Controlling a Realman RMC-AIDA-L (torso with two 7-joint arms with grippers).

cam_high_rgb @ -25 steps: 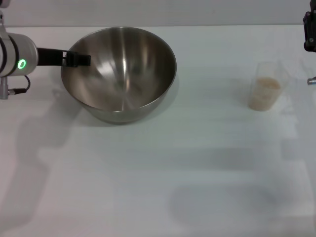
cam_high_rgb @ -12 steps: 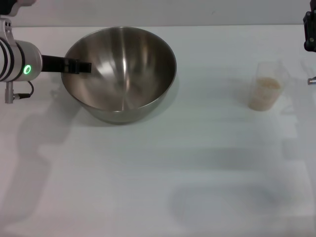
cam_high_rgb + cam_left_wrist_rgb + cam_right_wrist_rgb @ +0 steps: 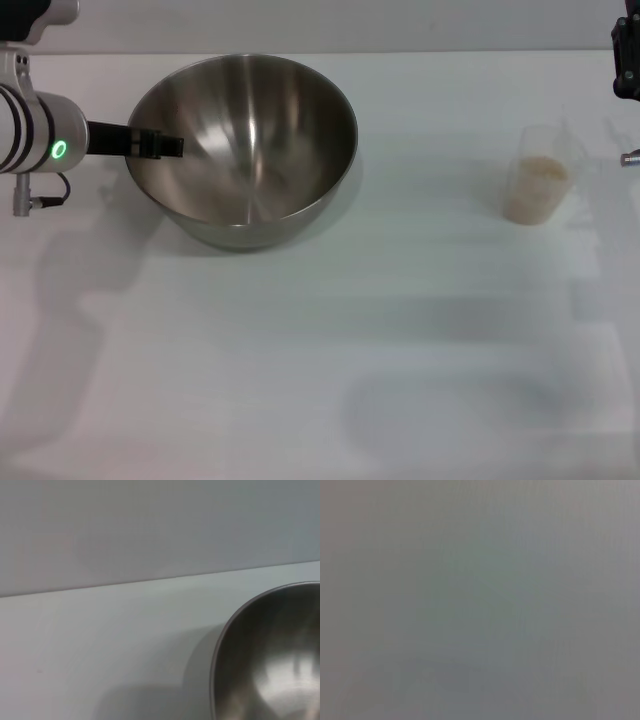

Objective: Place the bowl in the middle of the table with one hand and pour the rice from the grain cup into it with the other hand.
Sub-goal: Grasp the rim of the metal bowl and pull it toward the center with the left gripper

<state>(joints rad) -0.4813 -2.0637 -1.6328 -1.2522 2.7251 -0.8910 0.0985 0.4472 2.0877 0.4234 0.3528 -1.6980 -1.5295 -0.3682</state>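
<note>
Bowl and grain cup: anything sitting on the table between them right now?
Nothing: the head view shows only bare table between the bowl and the grain cup.

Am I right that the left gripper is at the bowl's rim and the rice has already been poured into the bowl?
Not quite. The left gripper is at the rim of the bowl, but the head view shows the bowl empty. The rice is still in the cup, which stands upright on the table to the bowl's right.
</note>
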